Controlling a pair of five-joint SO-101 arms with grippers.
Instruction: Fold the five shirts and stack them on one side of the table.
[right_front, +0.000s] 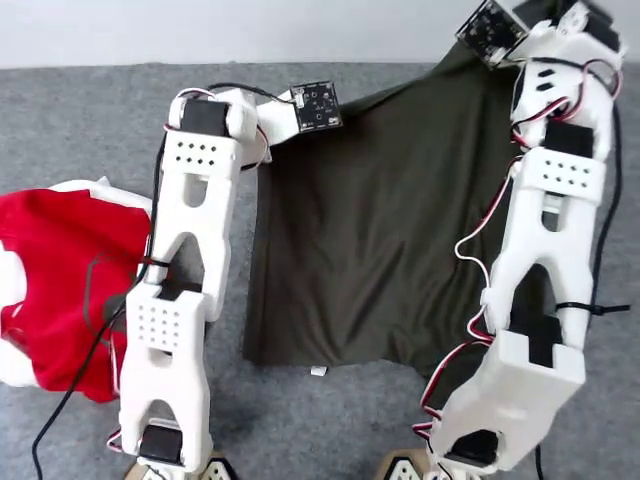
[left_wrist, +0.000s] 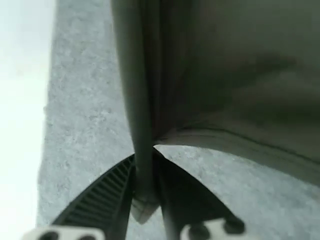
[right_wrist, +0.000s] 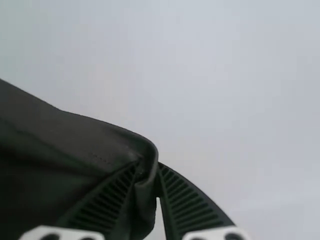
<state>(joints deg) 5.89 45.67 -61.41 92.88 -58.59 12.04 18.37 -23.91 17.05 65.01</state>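
Grey felt-like cloth covers the table (right_front: 400, 420), and one dark olive shirt (right_front: 380, 230) lies spread at its middle, between the two arms. It is plain and unprinted, with soft creases running across it. Its near hem lies roughly straight on the table, with a small white tag (right_front: 318, 371) just at that edge. Its two far corners are picked up.

The left gripper (left_wrist: 145, 170) is closed tight on a bunched fold at the shirt's far left corner, and the fabric hangs from it in a narrow pleat above the grey surface. The right gripper (right_wrist: 148, 175) is likewise pinched shut on the far right corner, with the cloth folded over between its ribbed fingers (right_wrist: 187, 202) against the pale wall.

One red shirt (right_front: 70, 260) lies crumpled at the table's left side, well apart from the olive one, beyond the left arm (right_front: 185, 290). White cloth (right_front: 15, 365) shows around its edges; whether that is one garment or several cannot be told. The right arm (right_front: 545, 260) stretches along the olive shirt's right edge.
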